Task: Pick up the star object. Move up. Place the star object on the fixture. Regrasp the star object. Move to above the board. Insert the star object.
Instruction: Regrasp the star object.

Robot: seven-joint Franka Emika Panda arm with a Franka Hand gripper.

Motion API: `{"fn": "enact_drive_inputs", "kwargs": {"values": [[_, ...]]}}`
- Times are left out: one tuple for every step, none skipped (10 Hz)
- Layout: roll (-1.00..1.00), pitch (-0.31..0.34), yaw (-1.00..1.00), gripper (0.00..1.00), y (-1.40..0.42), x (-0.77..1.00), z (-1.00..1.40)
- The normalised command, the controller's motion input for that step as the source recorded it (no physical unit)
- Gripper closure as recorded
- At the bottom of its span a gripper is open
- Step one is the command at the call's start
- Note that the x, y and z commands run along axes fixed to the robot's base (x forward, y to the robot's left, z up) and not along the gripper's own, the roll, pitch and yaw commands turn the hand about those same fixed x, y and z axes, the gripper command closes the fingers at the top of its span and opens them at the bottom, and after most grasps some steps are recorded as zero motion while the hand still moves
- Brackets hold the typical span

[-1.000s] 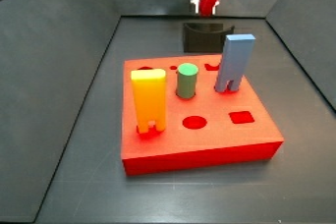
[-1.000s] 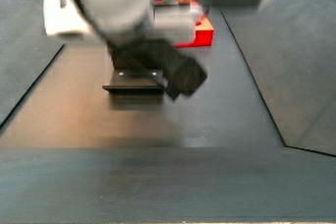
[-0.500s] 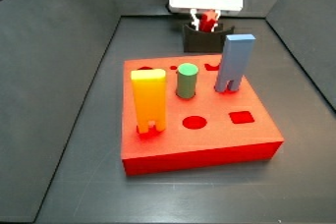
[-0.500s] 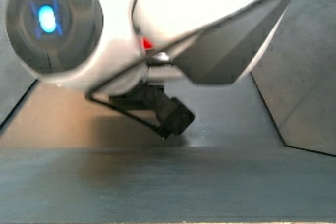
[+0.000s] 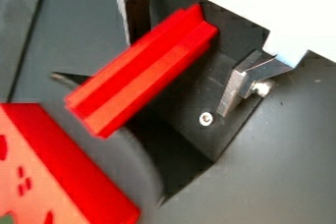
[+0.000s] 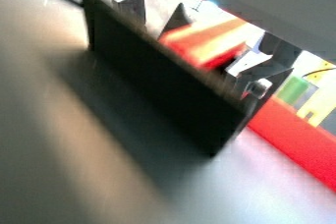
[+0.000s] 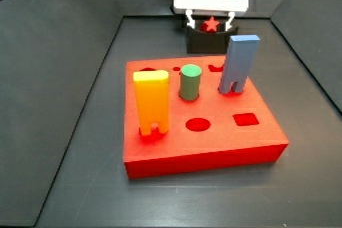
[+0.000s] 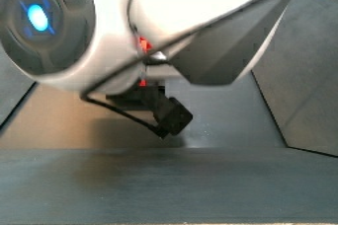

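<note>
The star object (image 5: 141,71), a short red peg, lies on its side across the notched top of the black fixture (image 5: 197,135). In a side view its star-shaped end (image 7: 210,23) faces the camera just above the fixture (image 7: 203,42). My gripper (image 5: 183,68) straddles the peg, and dark fixture shows between the peg and one finger (image 5: 247,81), so it reads as open. Another wrist view shows the peg (image 6: 210,41) behind the fixture's wall (image 6: 157,85). The red board (image 7: 201,137) lies nearer the front.
On the board stand a tall orange-yellow peg (image 7: 151,100), a green cylinder (image 7: 191,82) and a blue peg (image 7: 239,62). Round and square holes (image 7: 246,120) are near its front edge. The arm's body (image 8: 158,22) fills a side view.
The gripper has come down from above onto the fixture, carrying the star object. The peg's star end now faces the side camera at fixture height.
</note>
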Motion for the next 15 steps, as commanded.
{"fn": "enact_drive_inputs", "kwargs": {"values": [[0.03,-0.005,-0.01,0.0,0.0,-0.02,1.0],[0.04,-0.002,0.0,0.0,0.0,-0.03,1.0],[0.04,0.013,0.01,0.0,0.0,-0.03,1.0],[0.04,0.032,0.02,0.0,0.0,-0.03,0.87],[0.04,0.041,0.01,0.0,0.0,-0.03,0.75],[0.04,0.058,0.01,0.0,0.0,-0.03,0.51],[0.04,0.066,0.0,0.0,0.01,-0.02,0.32],[1.0,0.058,0.02,0.0,-0.92,-0.09,1.0],[1.0,0.057,0.02,0.0,-0.96,-0.09,1.0],[1.0,0.047,0.02,0.0,-0.97,-0.1,1.0],[1.0,0.037,0.02,0.0,-1.0,-0.14,0.99],[1.0,0.033,0.02,0.0,-0.88,-0.12,0.83],[1.0,0.032,0.02,0.0,-0.71,-0.08,0.61],[1.0,0.031,0.02,0.0,-0.45,-0.05,0.29],[1.0,0.029,0.02,0.0,-0.25,-0.02,0.06]]}}
